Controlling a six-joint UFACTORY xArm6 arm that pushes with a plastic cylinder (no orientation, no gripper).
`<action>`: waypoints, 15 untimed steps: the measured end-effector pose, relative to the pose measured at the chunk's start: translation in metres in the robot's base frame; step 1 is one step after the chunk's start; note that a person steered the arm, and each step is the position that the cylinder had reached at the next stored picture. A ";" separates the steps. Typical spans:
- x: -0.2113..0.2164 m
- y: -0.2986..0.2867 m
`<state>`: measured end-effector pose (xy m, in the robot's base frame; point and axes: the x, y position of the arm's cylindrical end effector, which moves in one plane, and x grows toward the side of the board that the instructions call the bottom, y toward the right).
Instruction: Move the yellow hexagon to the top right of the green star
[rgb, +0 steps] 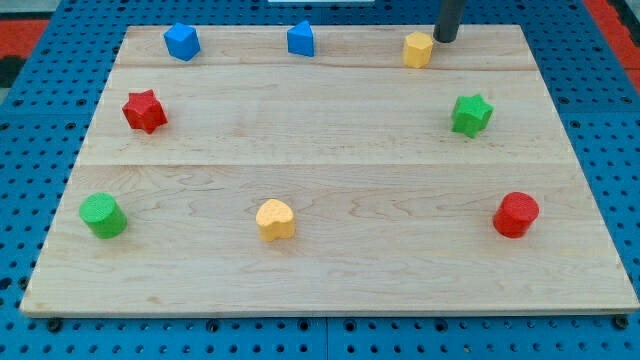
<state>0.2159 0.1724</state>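
Observation:
The yellow hexagon (418, 48) sits near the board's top edge, right of centre. The green star (471, 114) lies below it and to its right, near the right edge. My tip (443, 39) stands just to the right of the yellow hexagon, close to it, at the top edge; I cannot tell whether it touches the block.
The wooden board (330, 180) also holds two blue blocks (182, 42) (301, 39) along the top, a red star (145, 110) at left, a green cylinder (103, 215) at bottom left, a yellow heart (275, 219) at bottom centre, and a red cylinder (516, 214) at bottom right.

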 end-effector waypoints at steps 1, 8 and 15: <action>-0.012 -0.006; 0.041 -0.103; 0.015 -0.067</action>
<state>0.2307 0.1050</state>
